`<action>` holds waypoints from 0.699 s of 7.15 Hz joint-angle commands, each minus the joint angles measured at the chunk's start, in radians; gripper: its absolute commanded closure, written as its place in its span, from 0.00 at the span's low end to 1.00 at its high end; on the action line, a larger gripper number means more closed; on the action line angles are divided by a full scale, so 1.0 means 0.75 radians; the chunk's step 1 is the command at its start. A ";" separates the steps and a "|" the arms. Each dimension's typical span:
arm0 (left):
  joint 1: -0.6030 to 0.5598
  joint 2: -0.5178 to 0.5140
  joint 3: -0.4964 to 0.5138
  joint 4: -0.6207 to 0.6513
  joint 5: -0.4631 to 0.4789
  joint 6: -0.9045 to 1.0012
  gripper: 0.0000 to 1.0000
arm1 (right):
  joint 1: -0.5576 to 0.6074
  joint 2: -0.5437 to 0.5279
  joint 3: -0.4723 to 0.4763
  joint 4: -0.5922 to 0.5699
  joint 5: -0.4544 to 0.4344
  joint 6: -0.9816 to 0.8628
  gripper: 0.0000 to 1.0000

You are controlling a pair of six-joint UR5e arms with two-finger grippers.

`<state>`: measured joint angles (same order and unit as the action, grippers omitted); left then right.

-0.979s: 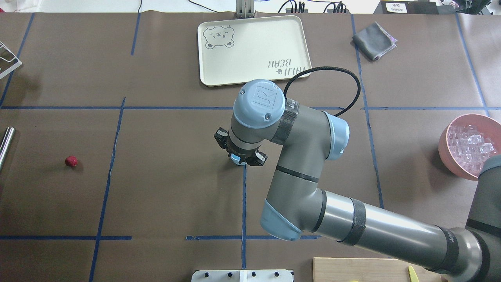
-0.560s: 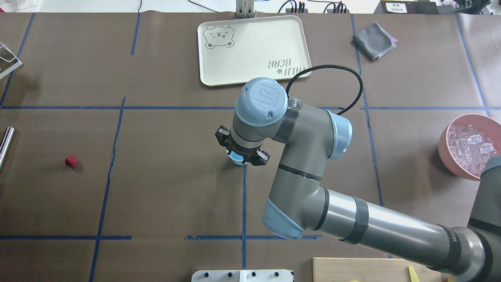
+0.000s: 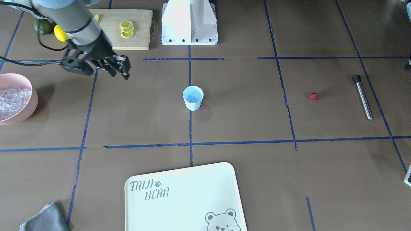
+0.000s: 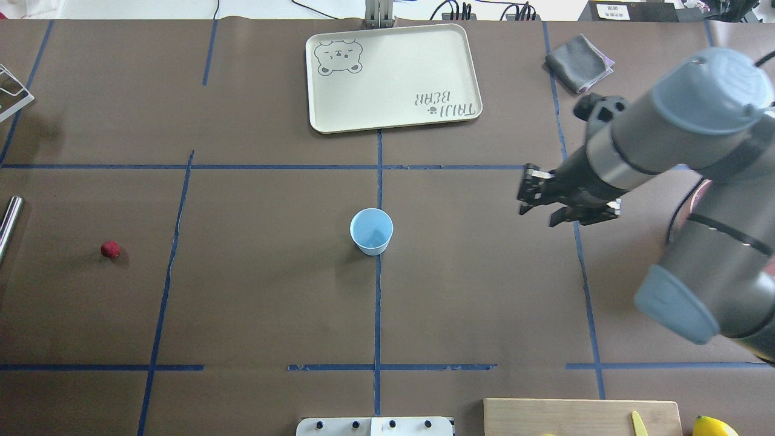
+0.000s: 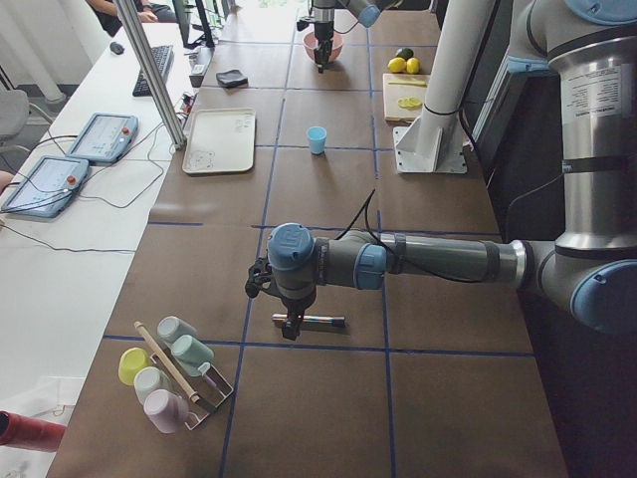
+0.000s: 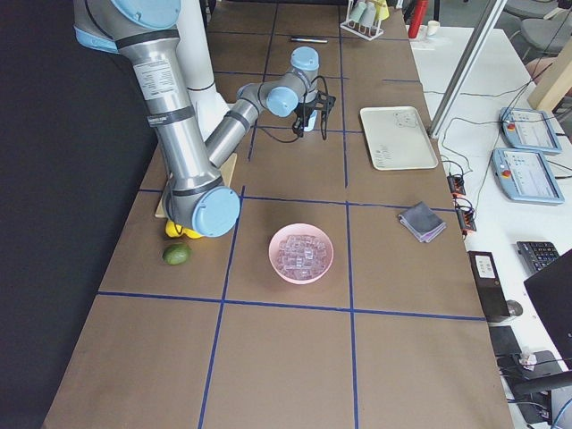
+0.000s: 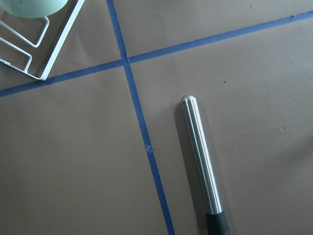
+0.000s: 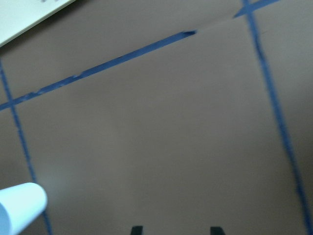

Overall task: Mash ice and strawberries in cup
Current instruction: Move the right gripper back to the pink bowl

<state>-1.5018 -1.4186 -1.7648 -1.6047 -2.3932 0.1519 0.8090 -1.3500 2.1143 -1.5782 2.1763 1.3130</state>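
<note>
The pale blue cup point(image 4: 371, 231) stands upright at the table's middle, also in the front view point(image 3: 193, 98); something pale and glassy seems to lie in it. The red strawberry point(image 4: 110, 249) lies far to the left on the table. Ice cubes point(image 3: 11, 99) fill the pink bowl point(image 3: 27, 88). My right gripper point(image 4: 537, 209) is open and empty, in the air between the cup and the bowl; its fingertips point(image 8: 137, 229) stand apart. My left gripper point(image 5: 289, 324) hovers over a metal muddler point(image 7: 200, 161); I cannot tell whether it is open.
A cream bear tray point(image 4: 393, 75) lies beyond the cup. A grey cloth point(image 4: 580, 62) is at the far right. A cutting board point(image 3: 141, 29) with lemon slices is by the robot base. A rack of cups point(image 5: 174, 373) stands at the left end.
My right arm has swung away from above the cup to the right, toward the bowl. The cup, half hidden under the open gripper before, stands in full view.
</note>
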 commanded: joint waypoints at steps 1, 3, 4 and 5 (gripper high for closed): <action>0.000 0.008 0.001 0.000 -0.002 0.000 0.00 | 0.268 -0.414 0.071 0.008 0.111 -0.665 0.41; 0.000 0.020 -0.003 -0.002 -0.004 0.002 0.00 | 0.348 -0.503 -0.065 0.020 0.097 -0.885 0.02; 0.000 0.020 -0.003 -0.002 -0.004 0.002 0.00 | 0.361 -0.523 -0.123 0.103 0.095 -0.914 0.01; 0.000 0.020 -0.003 -0.002 -0.004 0.002 0.00 | 0.390 -0.523 -0.231 0.227 0.097 -0.993 0.00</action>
<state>-1.5017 -1.4043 -1.7670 -1.6060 -2.3960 0.1533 1.0745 -1.7315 2.0258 -1.5008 2.2481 0.6340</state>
